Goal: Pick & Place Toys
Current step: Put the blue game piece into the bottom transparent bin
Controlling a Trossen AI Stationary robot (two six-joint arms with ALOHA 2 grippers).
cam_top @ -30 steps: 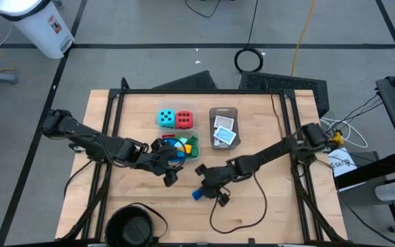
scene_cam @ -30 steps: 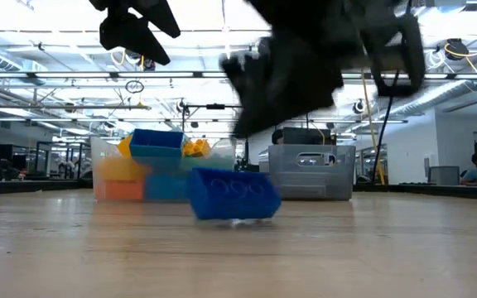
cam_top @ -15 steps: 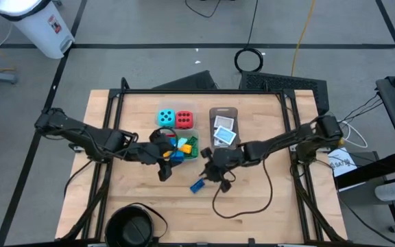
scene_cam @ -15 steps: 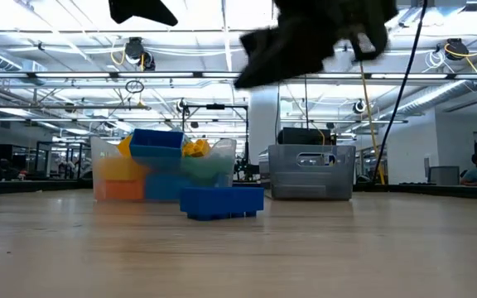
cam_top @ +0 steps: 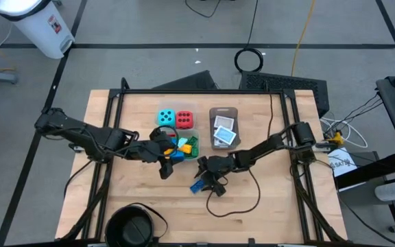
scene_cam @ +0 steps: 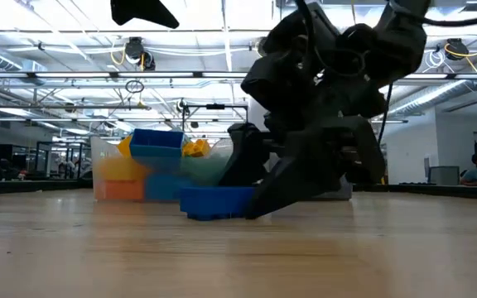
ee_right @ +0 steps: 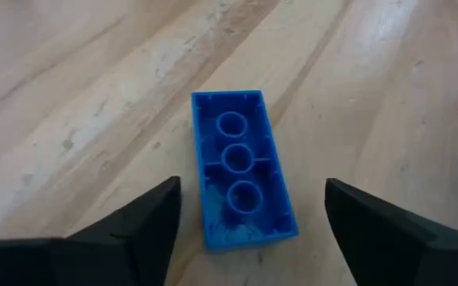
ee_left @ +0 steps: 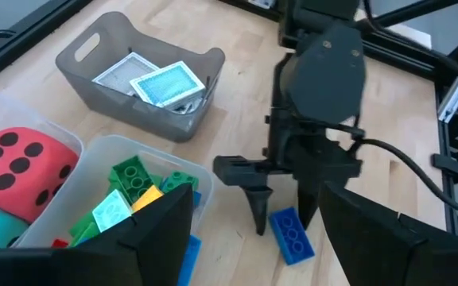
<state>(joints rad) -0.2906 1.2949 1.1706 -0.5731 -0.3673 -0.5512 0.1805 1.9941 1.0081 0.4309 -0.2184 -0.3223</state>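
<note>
A blue brick [ee_right: 241, 167] lies flat on the wooden table, hollow underside up, near the middle [cam_top: 197, 186]. My right gripper [cam_top: 208, 180] is down at the table, open. Its fingers [ee_right: 137, 226] stand on either side of the brick with a gap to it. My left gripper [cam_top: 164, 167] hangs open and empty above the near edge of a clear tub [cam_top: 184, 145] that holds several coloured bricks. A teal die [cam_top: 165, 118] and a red die [cam_top: 184, 119] sit in a tub just beyond. White cards [ee_left: 161, 79] lie in a grey tray [cam_top: 224, 129].
A round black bowl [cam_top: 132, 230] sits at the table's near edge on the left. A black cable [cam_top: 235, 206] loops over the wood near my right arm. Bare wood lies to the left and right of the tubs.
The blue brick stood tilted under my right gripper and has dropped flat onto the table. My right gripper rose and drew toward the far edge, then came back down over the brick. My left gripper has risen a little and shifted slightly toward the tub.
</note>
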